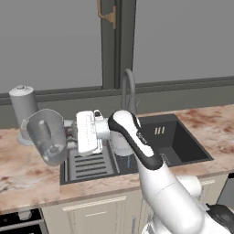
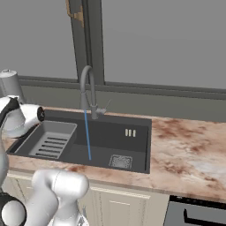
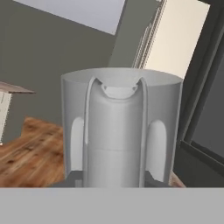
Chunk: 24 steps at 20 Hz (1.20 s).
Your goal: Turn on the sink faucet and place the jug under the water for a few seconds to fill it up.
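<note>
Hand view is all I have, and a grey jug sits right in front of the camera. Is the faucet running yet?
Observer: Yes. In the right base view a thin blue stream of water falls from the faucet into the sink.
Operator: Where is the jug relative to that sink?
Observer: In the left base view the jug hangs tilted in the air, left of the sink's rack, over the counter.
Operator: Is anything standing near it?
Observer: A grey knob-topped canister stands on the counter just behind the jug.
</note>
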{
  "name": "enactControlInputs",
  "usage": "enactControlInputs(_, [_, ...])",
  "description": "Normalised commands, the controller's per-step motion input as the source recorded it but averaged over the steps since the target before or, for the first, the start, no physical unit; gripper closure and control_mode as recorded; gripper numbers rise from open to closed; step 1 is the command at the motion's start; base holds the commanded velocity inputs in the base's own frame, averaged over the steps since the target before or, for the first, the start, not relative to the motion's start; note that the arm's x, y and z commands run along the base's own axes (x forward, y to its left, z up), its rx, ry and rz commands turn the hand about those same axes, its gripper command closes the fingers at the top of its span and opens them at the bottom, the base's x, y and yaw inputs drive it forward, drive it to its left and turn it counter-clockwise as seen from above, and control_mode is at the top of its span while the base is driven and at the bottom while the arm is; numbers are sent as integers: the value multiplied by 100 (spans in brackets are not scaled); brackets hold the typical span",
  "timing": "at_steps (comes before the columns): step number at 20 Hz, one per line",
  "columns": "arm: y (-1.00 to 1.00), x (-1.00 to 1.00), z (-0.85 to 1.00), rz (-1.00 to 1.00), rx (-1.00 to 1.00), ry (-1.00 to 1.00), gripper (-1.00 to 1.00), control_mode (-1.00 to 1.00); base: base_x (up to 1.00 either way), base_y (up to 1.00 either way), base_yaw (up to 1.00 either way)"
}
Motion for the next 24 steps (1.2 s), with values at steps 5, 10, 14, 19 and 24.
enactControlInputs(5, [-100,-11,0,0,2,2,100,-100,0,0,0])
enactControlInputs(10, [-100,0,-5,0,0,7,100,-100,0,0,0])
enactControlInputs(14, [-100,0,-21,0,0,8,100,-100,0,0,0])
enactControlInputs(19, [-100,6,-32,0,0,10,100,-100,0,0,0])
enactControlInputs(24, [-97,21,-43,0,0,19,100,-100,0,0,0])
